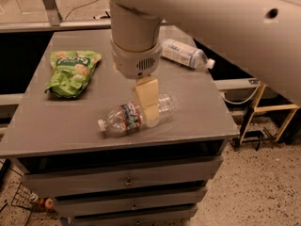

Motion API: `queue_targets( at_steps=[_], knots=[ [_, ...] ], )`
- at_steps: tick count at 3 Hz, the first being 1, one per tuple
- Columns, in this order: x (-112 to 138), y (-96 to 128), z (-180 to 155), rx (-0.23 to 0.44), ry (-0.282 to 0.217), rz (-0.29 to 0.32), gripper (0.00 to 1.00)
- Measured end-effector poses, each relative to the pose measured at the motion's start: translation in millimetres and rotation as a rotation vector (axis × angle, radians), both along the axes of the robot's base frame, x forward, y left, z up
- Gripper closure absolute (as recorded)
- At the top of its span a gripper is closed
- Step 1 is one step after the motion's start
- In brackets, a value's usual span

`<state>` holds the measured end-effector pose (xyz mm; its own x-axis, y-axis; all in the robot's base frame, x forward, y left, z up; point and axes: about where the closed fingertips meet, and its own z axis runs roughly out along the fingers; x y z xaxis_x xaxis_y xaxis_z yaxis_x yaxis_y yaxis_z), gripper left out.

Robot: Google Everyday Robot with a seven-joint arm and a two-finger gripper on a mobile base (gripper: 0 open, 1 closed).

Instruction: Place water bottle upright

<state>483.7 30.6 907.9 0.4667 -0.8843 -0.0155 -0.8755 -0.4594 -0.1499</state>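
Clear water bottle (120, 119) flat on tbl (56, 135), jaws over its mid.

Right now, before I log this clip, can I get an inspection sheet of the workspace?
Surface: grey table top over a stack of drawers; no spills seen.
Job's things: water bottle lies on its side near the front edge, white cap pointing left; not upright yet.
Clutter: second bottle with a pale label lying at the back right; green snack bag lying flat at the left.
Grippers: end effector points down, over the middle of the water bottle.
Cables: one on the floor behind the table.
Surroundings: speckled floor; yellow frame at the right; wire basket at the lower left.
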Motion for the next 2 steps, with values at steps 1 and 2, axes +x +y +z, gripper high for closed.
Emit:
queue_targets(
  at_steps=[1,2],
  knots=[
    [-5.4,10.2,-21.6,-0.042,-0.015,-0.020,0.00],
    [-3.6,13.3,-46.5,-0.089,-0.015,-0.048,0.00]
  ],
)
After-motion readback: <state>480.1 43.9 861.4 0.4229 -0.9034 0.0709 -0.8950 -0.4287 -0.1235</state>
